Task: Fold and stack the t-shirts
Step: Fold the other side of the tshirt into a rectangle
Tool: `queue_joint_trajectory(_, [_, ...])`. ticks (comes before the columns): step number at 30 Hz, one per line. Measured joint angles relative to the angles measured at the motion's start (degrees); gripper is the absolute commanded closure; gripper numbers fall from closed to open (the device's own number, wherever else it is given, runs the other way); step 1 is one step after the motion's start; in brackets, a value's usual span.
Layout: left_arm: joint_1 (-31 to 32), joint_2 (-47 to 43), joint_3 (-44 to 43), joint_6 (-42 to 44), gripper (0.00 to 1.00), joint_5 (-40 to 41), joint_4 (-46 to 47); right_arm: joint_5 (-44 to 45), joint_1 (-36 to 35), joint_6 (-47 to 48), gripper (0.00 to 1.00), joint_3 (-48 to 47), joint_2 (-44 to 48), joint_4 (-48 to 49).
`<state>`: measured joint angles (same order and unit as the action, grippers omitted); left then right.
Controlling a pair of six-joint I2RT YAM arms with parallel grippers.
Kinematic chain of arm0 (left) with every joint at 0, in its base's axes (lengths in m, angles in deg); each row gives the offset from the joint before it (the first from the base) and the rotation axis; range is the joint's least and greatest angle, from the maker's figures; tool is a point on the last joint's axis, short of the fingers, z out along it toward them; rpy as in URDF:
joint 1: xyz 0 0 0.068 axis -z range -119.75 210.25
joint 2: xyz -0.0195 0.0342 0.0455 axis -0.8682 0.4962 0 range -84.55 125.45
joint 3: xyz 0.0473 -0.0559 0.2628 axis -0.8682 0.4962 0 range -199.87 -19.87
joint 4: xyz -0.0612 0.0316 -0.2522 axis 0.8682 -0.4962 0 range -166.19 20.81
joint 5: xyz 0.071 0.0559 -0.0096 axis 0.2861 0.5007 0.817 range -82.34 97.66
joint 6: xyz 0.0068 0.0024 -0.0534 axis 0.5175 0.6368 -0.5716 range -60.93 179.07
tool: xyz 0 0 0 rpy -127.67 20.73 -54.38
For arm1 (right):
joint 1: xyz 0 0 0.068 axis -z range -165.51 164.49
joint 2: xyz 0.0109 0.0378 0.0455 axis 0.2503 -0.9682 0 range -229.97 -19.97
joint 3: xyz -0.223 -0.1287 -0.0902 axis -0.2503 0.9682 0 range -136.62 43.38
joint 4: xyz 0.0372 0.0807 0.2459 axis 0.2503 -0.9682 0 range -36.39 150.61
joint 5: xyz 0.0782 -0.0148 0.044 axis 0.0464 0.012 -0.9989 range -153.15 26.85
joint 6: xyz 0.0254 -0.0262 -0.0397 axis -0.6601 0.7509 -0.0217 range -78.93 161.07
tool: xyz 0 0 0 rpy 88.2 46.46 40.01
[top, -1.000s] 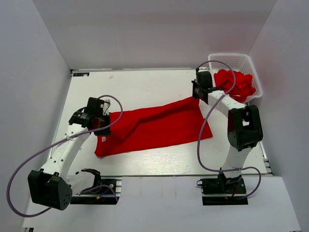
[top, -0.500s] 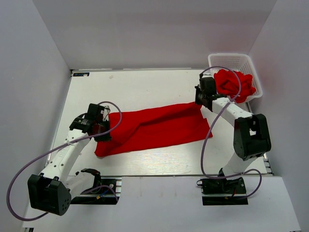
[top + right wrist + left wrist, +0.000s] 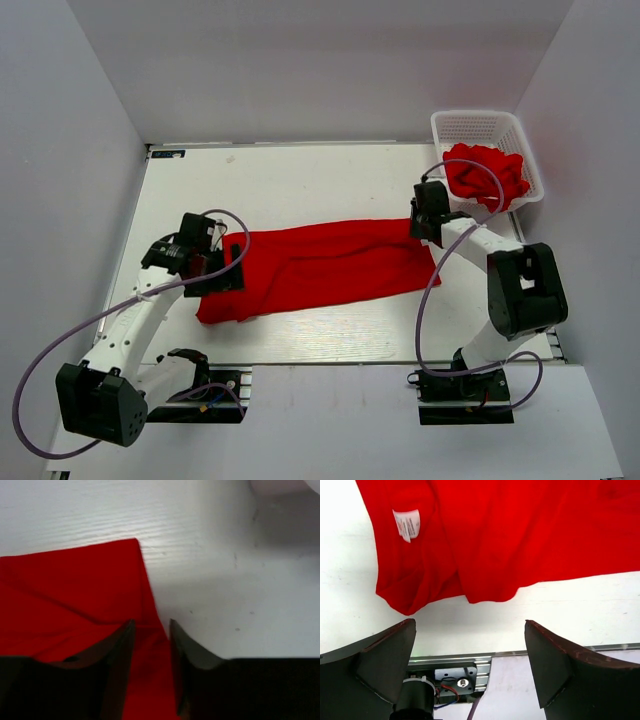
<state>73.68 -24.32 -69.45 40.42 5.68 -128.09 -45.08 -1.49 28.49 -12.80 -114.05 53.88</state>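
Observation:
One red t-shirt (image 3: 330, 265) lies spread across the middle of the white table (image 3: 300, 180), its long side running left to right. My left gripper (image 3: 232, 268) is at its left end, jaws wide open and empty. In the left wrist view the t-shirt (image 3: 520, 540) and its white neck label (image 3: 406, 524) lie beyond the left gripper (image 3: 469, 623). My right gripper (image 3: 424, 232) sits low at the shirt's far right corner. In the right wrist view the right gripper (image 3: 151, 622) has its jaws a little apart, and the t-shirt's (image 3: 75, 590) edge lies flat between them.
A white mesh basket (image 3: 480, 125) stands at the back right corner, holding a heap of more red shirts (image 3: 487, 172). White walls close in the table on three sides. The left arm's base plate (image 3: 445, 680) shows past the table's near edge.
Both grippers went from shut to open and let go of the shirt. The right gripper came nearer and lower with the corner, and the shirt's far edge now lies flat.

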Motion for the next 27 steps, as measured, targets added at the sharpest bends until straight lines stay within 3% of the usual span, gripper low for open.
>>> queue_joint_trajectory(1, [0.0, 0.0, -0.83, -0.07, 0.0, 0.07, -0.31, 1.2, 0.02, -0.55, 0.51, 0.92, 0.72, -0.44])
queue_joint_trajectory(3, [-0.04, 0.07, -2.75, -0.15, 0.0, 0.09, -0.17, 3.91, 0.11, -2.12, 0.43, 2.01, 2.27, -2.27])
queue_joint_trajectory(7, [-0.04, 1.57, -5.9, -0.28, 0.0, 0.07, 1.55, 7.63, 0.22, -4.02, 0.39, 2.21, 4.61, -4.37])
queue_joint_trajectory(12, [-0.07, 7.61, -7.63, -0.48, 0.0, -0.04, 7.06, 4.04, 0.22, -4.46, 0.1, 1.38, 5.6, -6.1])
queue_joint_trajectory(21, [-0.09, 21.81, -7.48, -1.84, 0.0, -1.2, 18.4, -19.69, -2.27, 2.95, 0.1, -6.23, 2.01, -4.98])
queue_joint_trajectory(27, [-0.09, 30.53, -7.28, -2.82, 0.0, -1.95, 22.53, -27.08, -5.07, 4.59, 0.1, -11.32, -5.97, -5.38])
